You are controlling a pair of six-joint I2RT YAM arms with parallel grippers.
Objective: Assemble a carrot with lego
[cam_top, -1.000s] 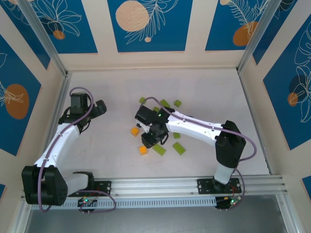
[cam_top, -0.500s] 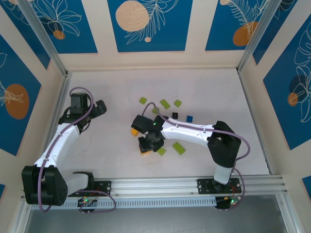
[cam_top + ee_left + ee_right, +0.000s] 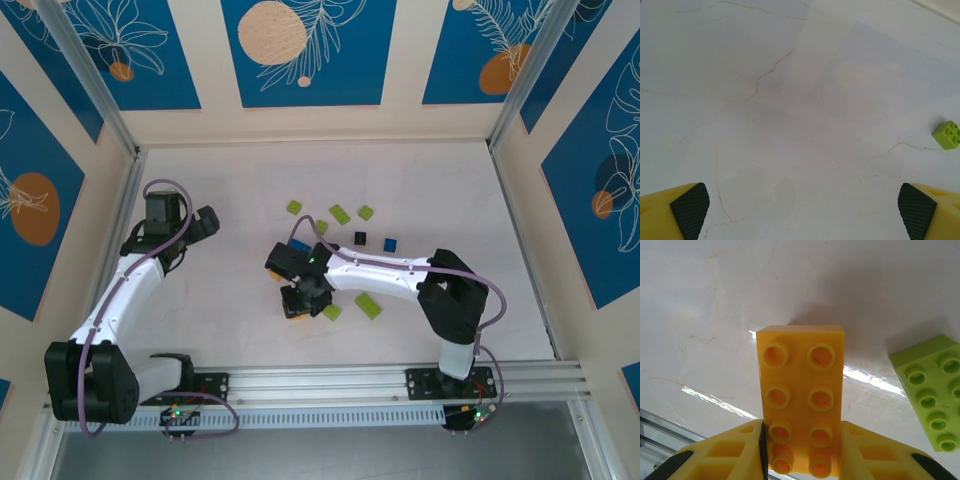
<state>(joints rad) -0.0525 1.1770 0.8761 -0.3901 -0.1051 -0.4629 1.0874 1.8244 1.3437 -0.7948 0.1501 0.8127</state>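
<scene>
Right gripper (image 3: 801, 452) grips one end of the orange brick (image 3: 800, 375); lime brick (image 3: 930, 390) just beside it; left gripper (image 3: 802, 212) wide.

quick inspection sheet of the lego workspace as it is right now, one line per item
surface: white table, faint hairline marks
job's things: orange brick in the right gripper; lime green bricks scattered mid-table, with two blue bricks and a black brick among them
clutter: nothing seen
grippers: left gripper open over bare table; right gripper shut on one end of the orange brick
cables: purple cables run along both arms
surroundings: blue patterned wall panels; metal rail at the near edge
</scene>
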